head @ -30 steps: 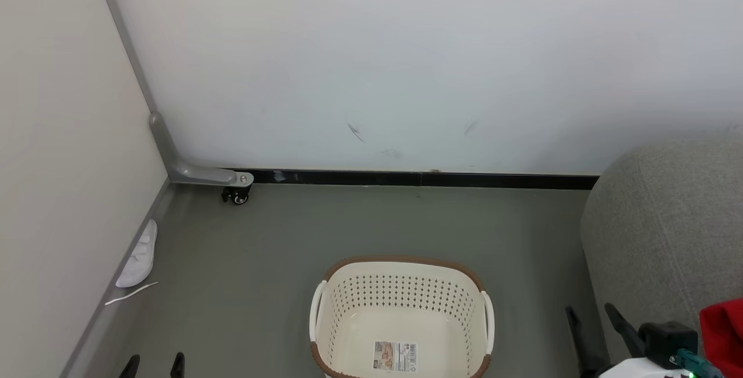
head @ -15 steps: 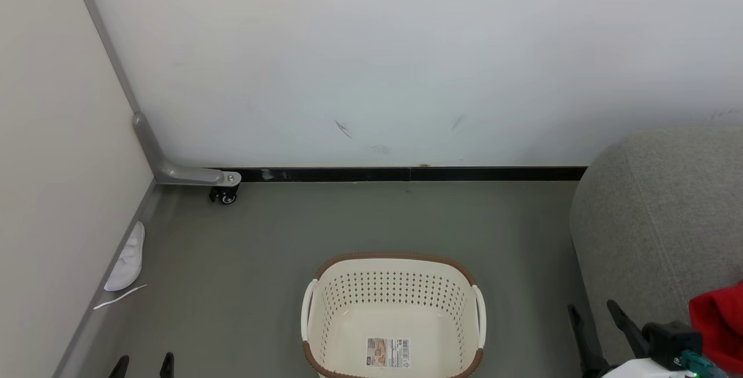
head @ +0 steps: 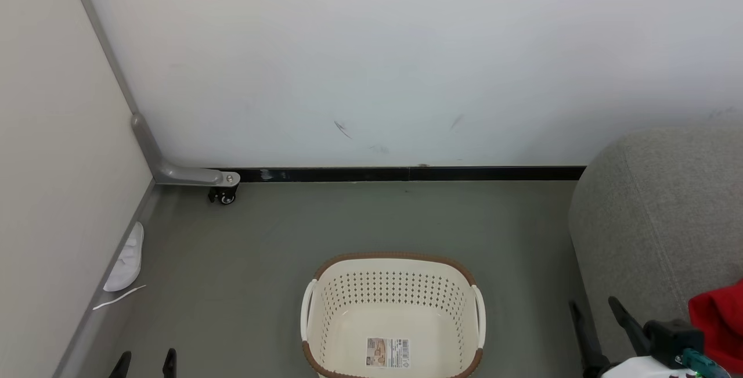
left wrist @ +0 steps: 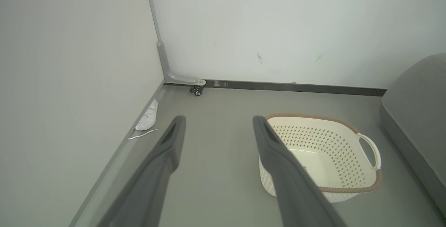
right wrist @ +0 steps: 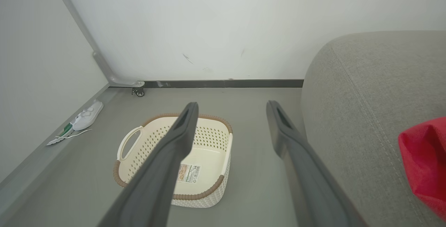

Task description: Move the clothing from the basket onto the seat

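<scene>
The laundry basket [head: 395, 257] at lower centre sits empty. The red clothing [head: 720, 320] lies on the grey sofa [head: 650, 209], lower right. The left claw [head: 148, 356] and right claw [head: 592, 303] gape open, holding nothing. The job looks unfinished.

Head view: high up, angled forward and down at floor [head: 278, 238] and wall [head: 406, 47]; basket [head: 395, 255] bottom centre. Left wrist view: low, left of basket, facing wall. Right wrist view: near sofa [right wrist: 366, 98], basket below. All three share basket, sofa, wall.
</scene>
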Available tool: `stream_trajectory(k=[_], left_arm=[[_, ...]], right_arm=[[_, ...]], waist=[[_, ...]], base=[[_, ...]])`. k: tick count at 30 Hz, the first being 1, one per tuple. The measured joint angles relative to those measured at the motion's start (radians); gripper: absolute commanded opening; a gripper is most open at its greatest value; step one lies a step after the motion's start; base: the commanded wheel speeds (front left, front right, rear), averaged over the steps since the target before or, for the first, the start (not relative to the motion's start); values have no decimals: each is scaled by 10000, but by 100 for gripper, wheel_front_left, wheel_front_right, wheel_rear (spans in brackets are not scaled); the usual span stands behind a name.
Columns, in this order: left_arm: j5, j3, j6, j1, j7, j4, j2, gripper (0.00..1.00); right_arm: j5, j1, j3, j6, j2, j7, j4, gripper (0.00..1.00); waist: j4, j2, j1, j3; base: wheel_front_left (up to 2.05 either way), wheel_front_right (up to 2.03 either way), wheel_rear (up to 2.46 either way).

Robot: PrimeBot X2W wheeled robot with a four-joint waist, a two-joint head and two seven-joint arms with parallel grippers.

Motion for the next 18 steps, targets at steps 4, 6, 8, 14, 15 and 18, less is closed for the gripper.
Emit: stream_trajectory(k=[4, 6, 8, 14, 15, 18], left_arm=[[-12, -50, -10, 45, -2, 174, -265, 0], [-17, -163, -10, 157, 4, 326, -537, 0], [-50, -178, -13, 204, 73, 362, -715, 0], [-640, 54, -178, 200, 205, 362, -765, 0], [-715, 90, -186, 195, 270, 362, -798, 0], [-965, 221, -278, 186, 374, 364, -957, 0]], right_arm=[[2, 39, 25, -13, 81, 13, 217, 0], [2, 202, 35, -13, 159, 15, 412, 0], [56, 307, 8, -15, 192, 23, 523, 0], [629, -8, -435, -15, 207, 332, 836, 0], [767, -104, -522, -13, 209, 420, 867, 0], [1210, -302, -690, -15, 207, 633, 959, 0]], waist=[[27, 0, 1, -5], [27, 0, 0, -5], [28, 0, 0, -4], [38, 0, 0, 9], [38, 0, 1, 12], [33, 0, 1, 24]], base=[[0, 0, 0], [0, 0, 0], [0, 0, 0], [0, 0, 0], [0, 0, 0], [0, 0, 0]])
